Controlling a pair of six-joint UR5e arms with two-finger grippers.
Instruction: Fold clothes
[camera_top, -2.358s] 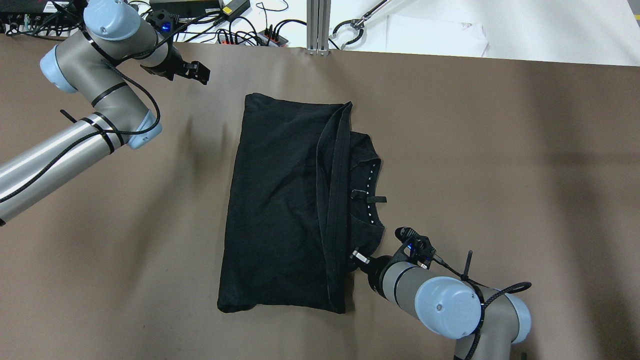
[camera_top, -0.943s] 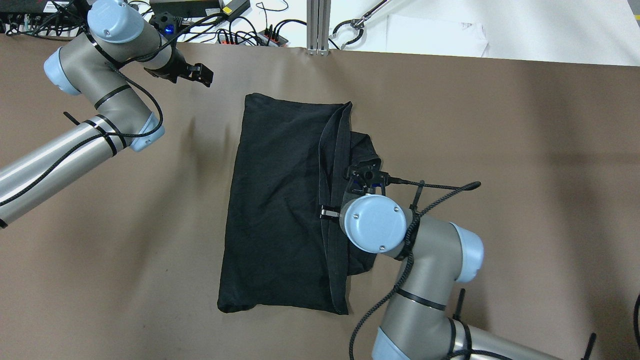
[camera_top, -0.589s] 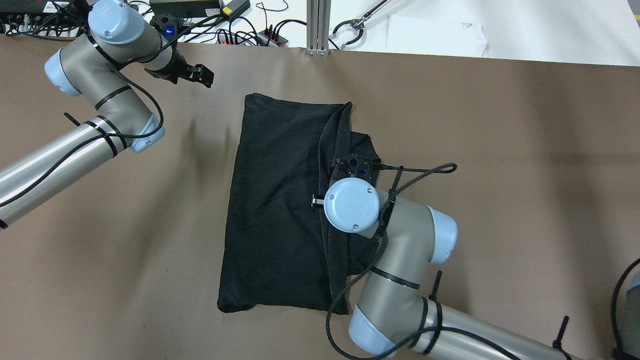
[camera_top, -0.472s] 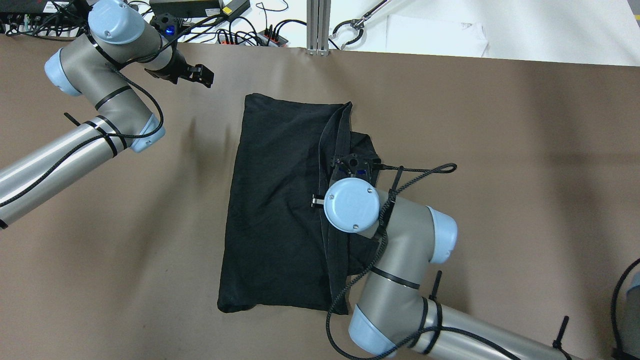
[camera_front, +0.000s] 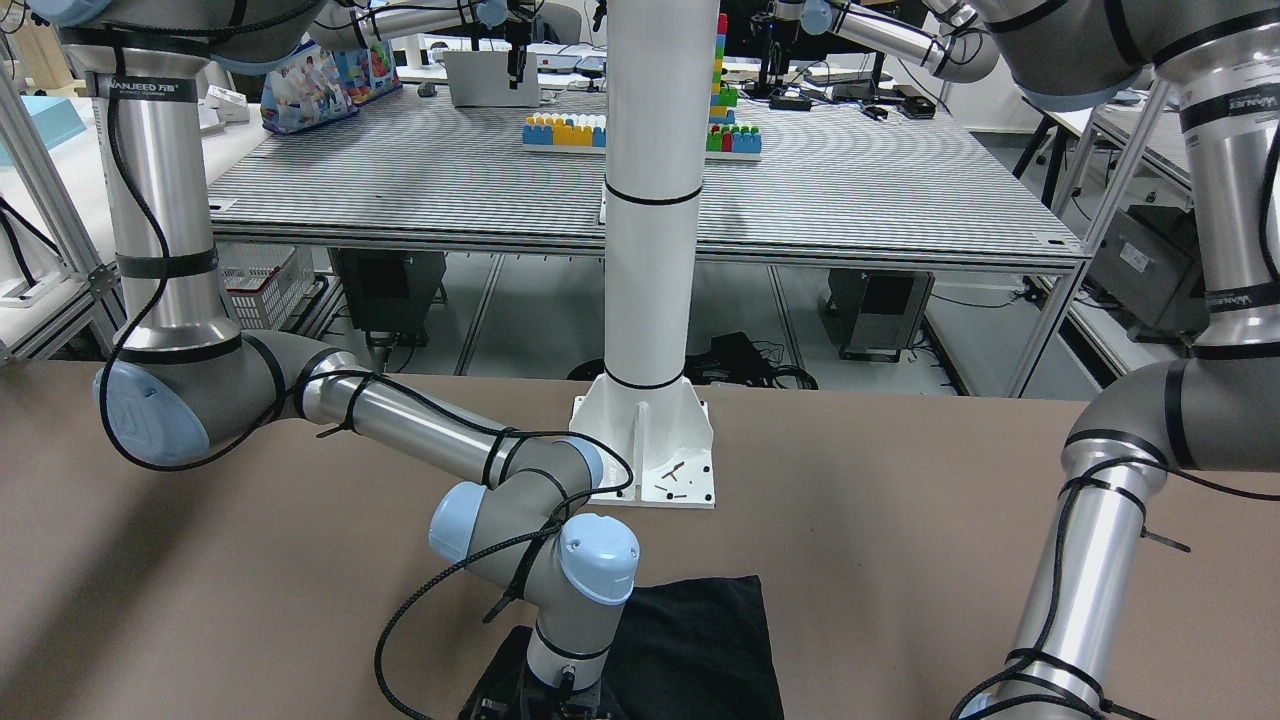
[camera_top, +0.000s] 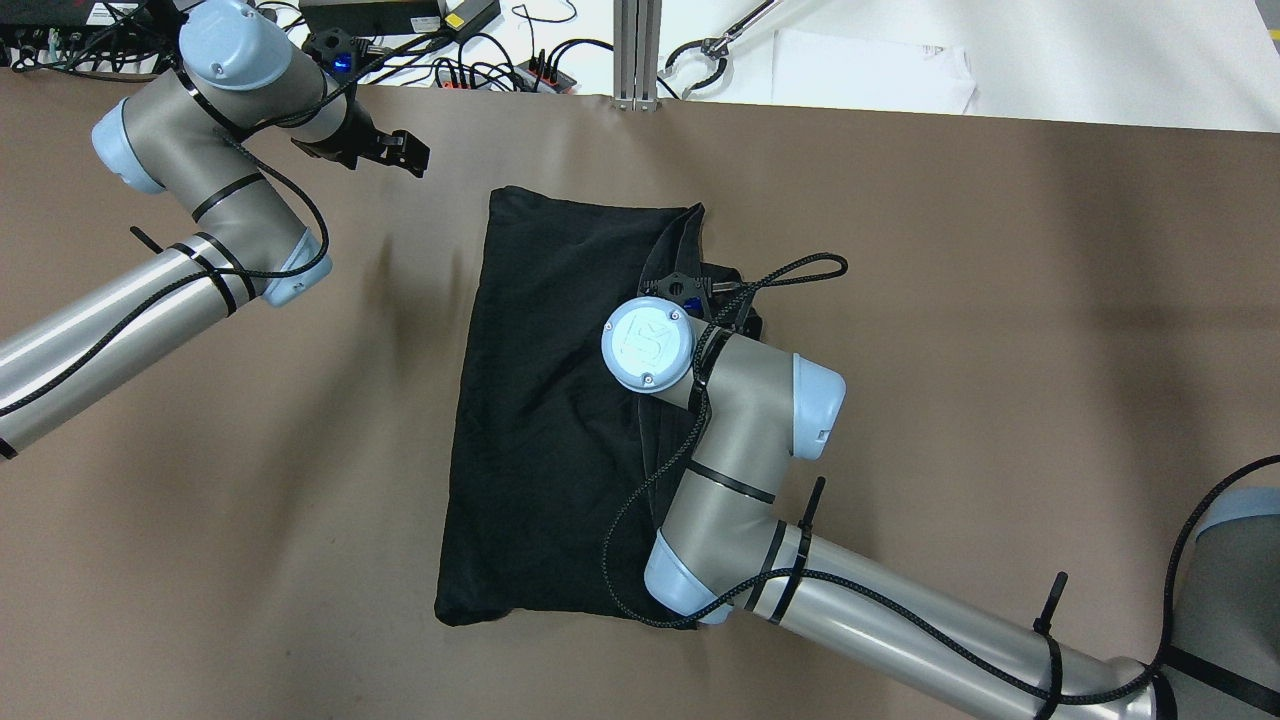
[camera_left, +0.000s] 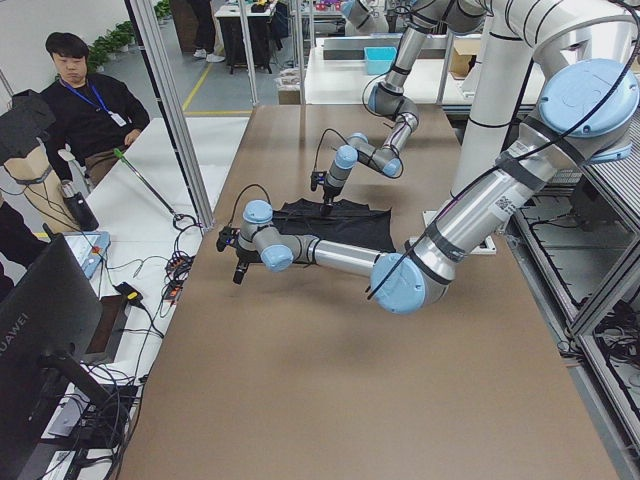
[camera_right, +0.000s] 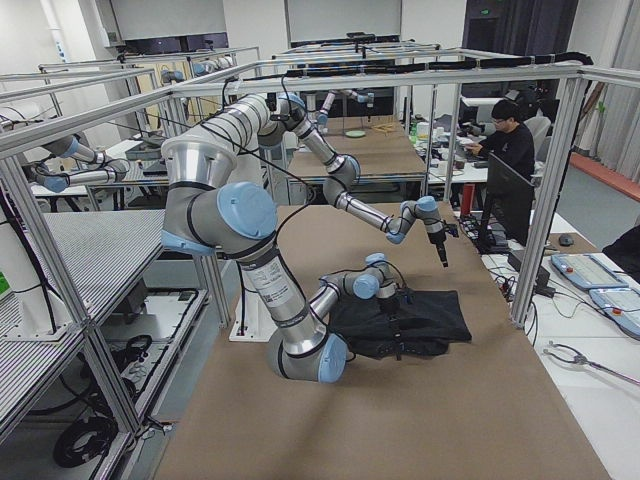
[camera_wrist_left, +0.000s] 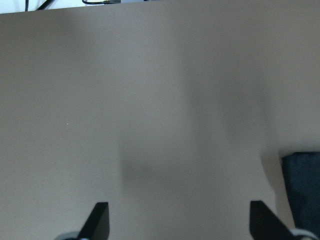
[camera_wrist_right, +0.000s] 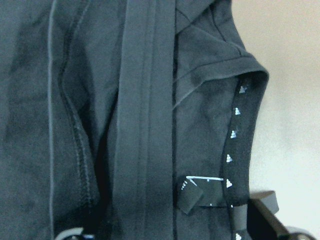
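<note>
The black garment (camera_top: 540, 400) lies folded on the brown table, with a hemmed edge running down its right part and the collar with a label (camera_wrist_right: 192, 192) beyond it. It also shows in the front view (camera_front: 700, 640) and the side views (camera_left: 340, 220) (camera_right: 420, 320). My right gripper (camera_wrist_right: 170, 227) is open just above the collar area, its fingertips (camera_wrist_right: 265, 207) wide apart. In the overhead view it is hidden under my right wrist (camera_top: 650, 345). My left gripper (camera_top: 405, 152) (camera_wrist_left: 180, 222) is open and empty over bare table, left of the garment's far left corner.
Cables and power strips (camera_top: 500, 70), an aluminium post (camera_top: 635, 50) and a white sheet (camera_top: 870, 70) lie beyond the table's far edge. The white pillar's base plate (camera_front: 645, 440) stands on the robot's side. An operator (camera_left: 75, 110) sits off the far edge.
My right arm has swung from the garment's near right corner over the garment and farther along the collar. My left arm has hardly moved.
</note>
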